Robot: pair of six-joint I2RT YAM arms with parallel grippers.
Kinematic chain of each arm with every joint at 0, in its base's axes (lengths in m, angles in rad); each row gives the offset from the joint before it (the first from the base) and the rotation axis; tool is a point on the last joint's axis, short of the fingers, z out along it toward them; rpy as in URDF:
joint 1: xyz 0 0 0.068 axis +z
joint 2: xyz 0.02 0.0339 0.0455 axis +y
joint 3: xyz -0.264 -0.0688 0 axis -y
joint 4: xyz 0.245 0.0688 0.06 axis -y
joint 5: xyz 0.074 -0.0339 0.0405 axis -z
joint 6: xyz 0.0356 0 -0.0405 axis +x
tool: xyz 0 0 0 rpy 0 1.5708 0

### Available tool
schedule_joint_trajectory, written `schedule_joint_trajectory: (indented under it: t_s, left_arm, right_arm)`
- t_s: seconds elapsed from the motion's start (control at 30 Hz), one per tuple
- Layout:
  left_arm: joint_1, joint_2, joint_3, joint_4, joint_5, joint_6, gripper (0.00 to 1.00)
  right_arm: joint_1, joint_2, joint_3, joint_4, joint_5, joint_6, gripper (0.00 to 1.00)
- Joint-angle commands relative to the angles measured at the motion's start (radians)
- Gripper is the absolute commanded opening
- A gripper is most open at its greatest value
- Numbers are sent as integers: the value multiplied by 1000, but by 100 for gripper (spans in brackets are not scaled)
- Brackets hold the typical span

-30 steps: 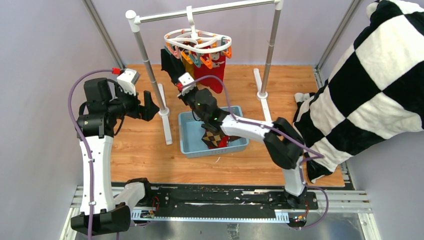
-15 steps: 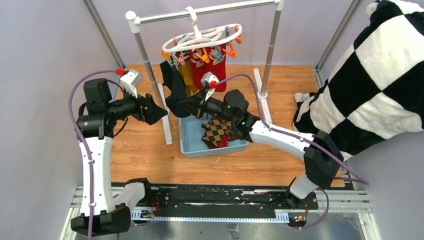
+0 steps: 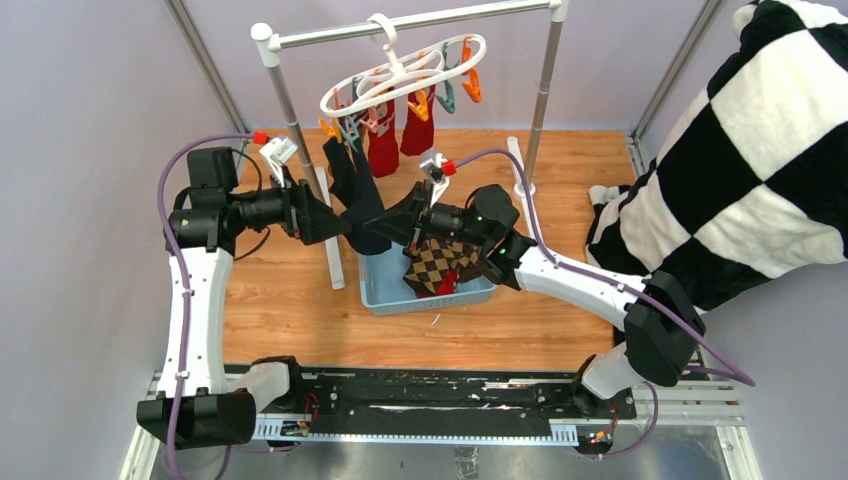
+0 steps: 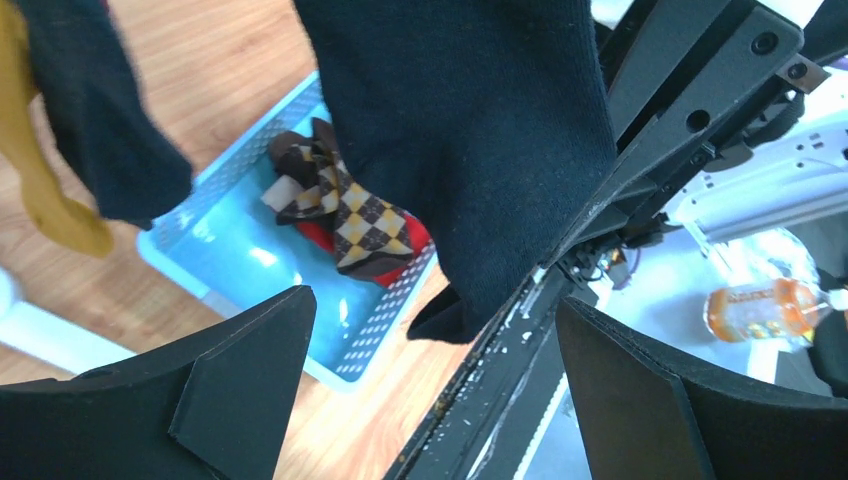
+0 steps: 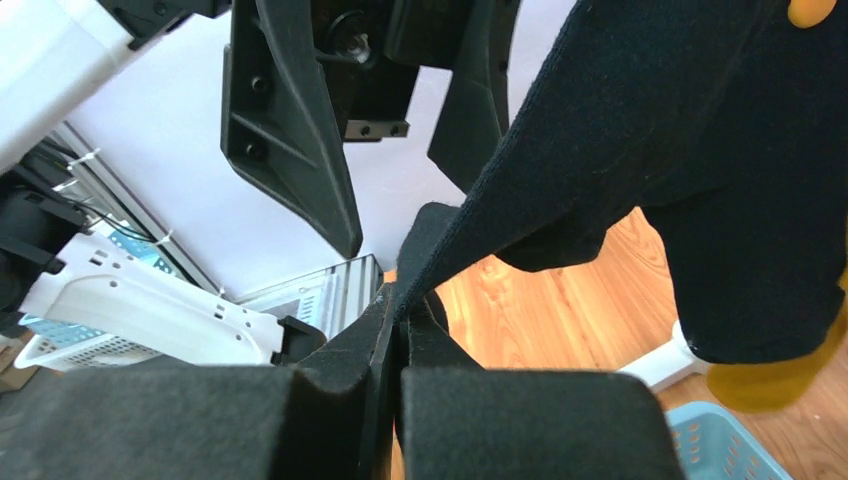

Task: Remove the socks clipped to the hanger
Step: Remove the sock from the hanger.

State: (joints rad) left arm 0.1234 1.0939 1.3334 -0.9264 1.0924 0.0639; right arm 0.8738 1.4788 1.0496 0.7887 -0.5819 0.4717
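Seen from above, a white round clip hanger hangs by its hook from a grey rail stand at the back of a wooden worktop. The hanger is tilted, with its left side lower. Two red socks are clipped to orange and teal pegs near its middle. A dark sock hangs from the low left side, down towards a light blue basket.

The right pincer reaches in from the right. Its wrist camera shows both fingers pressed together on a fold of the dark sock, and the fabric runs taut up and away to the right.

The left pincer comes from the left, level with the same sock. Its two fingers are spread wide and grip nothing. In its wrist view, the sock's toe hangs in the gap between them.

That view also shows a second dark sock and a mustard yellow sock hanging at the left. In the basket, a brown-tan argyle sock lies on top of a red sock.

A black-and-white checkered blanket hangs at the right edge, well apart from the arms.
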Motion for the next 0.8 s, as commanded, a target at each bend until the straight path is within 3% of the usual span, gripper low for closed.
schedule_joint_trajectory:
  t_s: [0.0,0.33,0.53,0.77]
  left_arm:
    - [-58,16,27,-14,46,-37,100]
    - [-94,61,70,-16,112,-59,98]
    - [-105,51,64,-15,141,-35,82]
    - [-107,54,66,-15,124,-29,49]
  right_arm:
    - [-19,-14,-5,81,-73,82,0]
    - [-20,25,30,109,-167,139,0]
    - [-20,51,36,115,-188,165,0]
    - [-19,48,31,92,-175,155,3]
